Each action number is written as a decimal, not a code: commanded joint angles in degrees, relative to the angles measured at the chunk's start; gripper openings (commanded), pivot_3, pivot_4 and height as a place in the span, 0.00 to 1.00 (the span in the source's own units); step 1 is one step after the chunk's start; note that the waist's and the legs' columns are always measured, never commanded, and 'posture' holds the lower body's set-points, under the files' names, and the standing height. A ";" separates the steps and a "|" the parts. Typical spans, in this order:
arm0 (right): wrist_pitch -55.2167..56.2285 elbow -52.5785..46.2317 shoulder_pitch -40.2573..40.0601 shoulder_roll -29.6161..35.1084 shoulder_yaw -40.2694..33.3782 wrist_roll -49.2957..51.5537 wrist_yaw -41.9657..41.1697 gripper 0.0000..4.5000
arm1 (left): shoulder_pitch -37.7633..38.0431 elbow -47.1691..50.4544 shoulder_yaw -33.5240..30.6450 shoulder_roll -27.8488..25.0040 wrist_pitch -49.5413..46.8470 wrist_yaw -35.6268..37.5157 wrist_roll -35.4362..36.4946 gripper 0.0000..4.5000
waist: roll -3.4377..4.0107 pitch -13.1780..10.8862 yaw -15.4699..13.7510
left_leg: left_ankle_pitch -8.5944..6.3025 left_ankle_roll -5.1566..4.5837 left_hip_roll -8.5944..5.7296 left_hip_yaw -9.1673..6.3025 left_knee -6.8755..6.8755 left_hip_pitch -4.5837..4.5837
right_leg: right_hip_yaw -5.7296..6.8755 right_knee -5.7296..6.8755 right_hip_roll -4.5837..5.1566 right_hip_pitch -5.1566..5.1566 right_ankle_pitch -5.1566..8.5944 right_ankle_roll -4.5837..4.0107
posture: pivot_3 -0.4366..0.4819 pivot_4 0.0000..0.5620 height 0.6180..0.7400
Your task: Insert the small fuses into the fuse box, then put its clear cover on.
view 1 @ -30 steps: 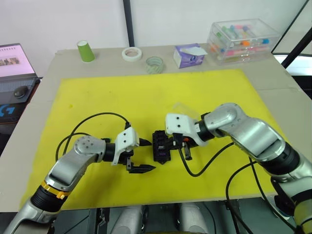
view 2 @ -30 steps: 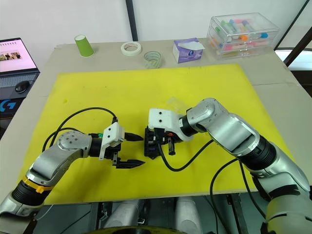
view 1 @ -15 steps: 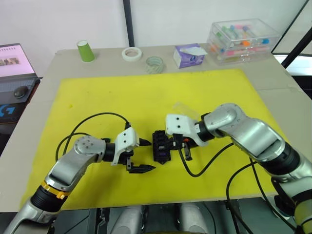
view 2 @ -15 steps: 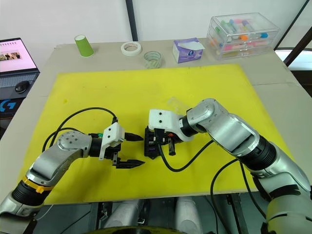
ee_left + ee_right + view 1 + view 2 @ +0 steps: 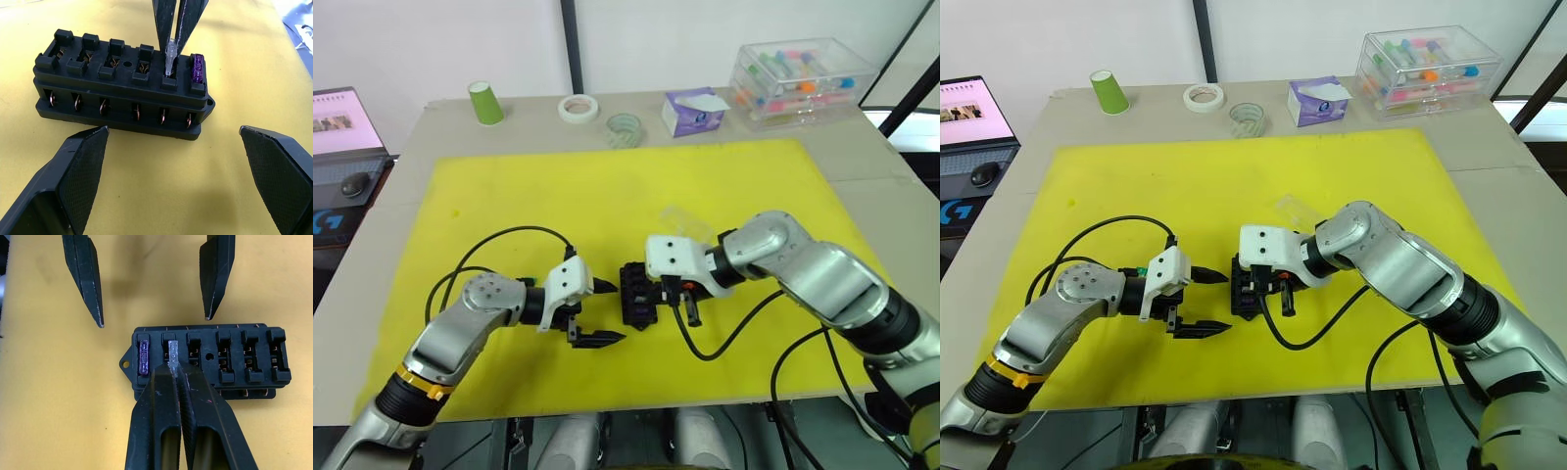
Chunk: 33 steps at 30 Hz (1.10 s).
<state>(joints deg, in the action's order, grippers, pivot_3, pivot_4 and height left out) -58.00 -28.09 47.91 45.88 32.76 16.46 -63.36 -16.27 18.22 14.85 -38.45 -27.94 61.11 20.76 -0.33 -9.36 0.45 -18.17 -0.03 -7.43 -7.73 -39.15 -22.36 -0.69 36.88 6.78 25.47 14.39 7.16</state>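
The fuse box (image 5: 635, 292) is seen just below the centre of the left eye view, lying on a yellow mat (image 5: 607, 186). A purple fuse (image 5: 144, 357) is seated in the end slot of the box. In the slot next to it, a grey-clear fuse (image 5: 172, 356) is held upright, pinched between the closed fingers of the right gripper (image 5: 174, 372), with its lower end at the slot mouth. The other four slots are seen unfilled. The left gripper (image 5: 597, 311) is placed just left of the box, its fingers (image 5: 80, 166) spread wide apart and gripping nothing. The clear cover (image 5: 683, 222) lies on the mat above and to the right of the box, partly behind the right arm.
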 commanded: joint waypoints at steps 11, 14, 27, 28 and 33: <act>-1.29 -2.51 3.25 0.08 -0.53 1.41 -1.81 0.00 | 0.54 2.23 -0.23 0.57 0.86 -0.45 -0.20 1.00 | 0.00 0.00 0.01 | 0.00 0.00 0.00 0.00 0.00 0.00 | 0.00 0.00 0.00 0.00 0.00 0.00 | 0.48 0.27 1.00; -1.15 -2.41 3.49 0.06 -0.19 1.17 -2.06 0.00 | 0.85 2.43 -0.29 0.51 0.83 -0.61 -0.21 1.00 | 0.00 0.00 0.02 | 0.00 0.00 0.00 0.00 0.00 0.00 | 0.00 0.00 0.00 0.00 0.00 0.00 | 0.48 0.27 1.00; 1.06 -1.23 3.10 0.55 1.47 -1.41 -2.06 0.00 | 0.88 2.60 -0.19 0.64 0.66 -0.97 -0.08 1.00 | 0.00 0.00 0.02 | 0.00 0.00 0.00 0.00 0.00 0.00 | 0.00 0.00 0.00 0.00 0.00 0.00 | 0.48 0.27 1.00; 1.11 -1.24 3.07 0.59 1.50 -1.57 -2.02 0.00 | 0.93 2.67 -0.15 0.62 0.67 -0.98 -0.08 1.00 | 0.00 0.00 0.02 | 0.00 0.00 0.00 0.00 0.00 0.00 | 0.00 0.00 0.00 0.00 0.00 0.00 | 0.48 0.27 1.00; 1.16 -1.55 3.20 0.58 1.07 -1.52 -2.22 0.00 | 1.01 2.80 -0.08 0.61 0.66 -0.98 -0.01 1.00 | 0.00 0.00 0.03 | 0.00 0.00 0.00 0.00 0.00 0.00 | 0.00 0.00 0.00 0.00 0.00 0.00 | 0.48 0.27 1.00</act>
<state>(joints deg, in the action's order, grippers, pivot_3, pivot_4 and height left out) -57.13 -28.65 49.99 46.10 34.72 15.29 -65.55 -15.45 18.88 14.86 -37.98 -27.95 60.00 20.52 -0.33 -9.36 0.48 -18.17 -0.04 -7.43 -7.73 -39.15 -22.36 -0.69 36.88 6.78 25.47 14.39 7.16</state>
